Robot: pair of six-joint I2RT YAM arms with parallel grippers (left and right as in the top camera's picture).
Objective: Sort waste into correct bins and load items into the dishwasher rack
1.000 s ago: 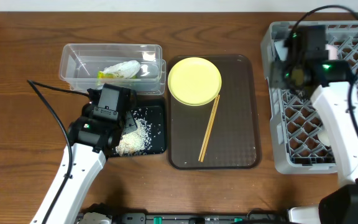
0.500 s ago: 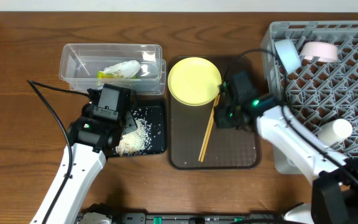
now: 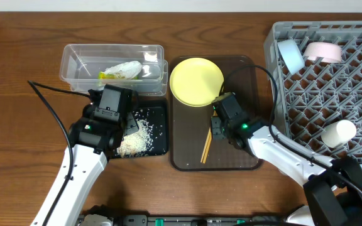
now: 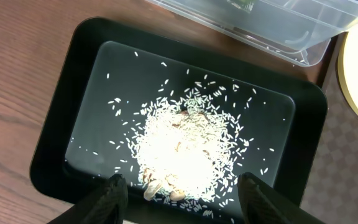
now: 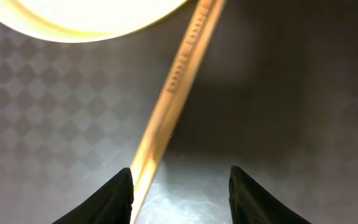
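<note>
The wooden chopsticks (image 3: 207,145) (image 5: 179,81) lie on the brown serving tray (image 3: 244,94), below the round yellow plate (image 3: 196,81) (image 5: 86,15). My right gripper (image 3: 216,127) (image 5: 180,190) is open low over them, its left finger beside the sticks. My left gripper (image 3: 109,125) (image 4: 182,196) is open and empty above the black tray (image 3: 160,143) (image 4: 73,81), which holds loose white rice (image 3: 137,139) (image 4: 188,146). The clear tub (image 3: 74,63) (image 4: 303,25) holds the green-yellow wrapper (image 3: 121,71). The grey rack (image 3: 307,94) holds a light blue bowl (image 3: 290,55), a pale bowl (image 3: 323,51) and a white cup (image 3: 338,133).
The wooden table (image 3: 17,125) surrounds everything. The rack fills the right side, the tub and black tray the left, with the brown tray between. A black cable (image 3: 49,107) runs across the left of the table.
My right arm has swung from the rack down and left to the brown tray, and now hovers over the chopsticks. The left arm has not moved.
</note>
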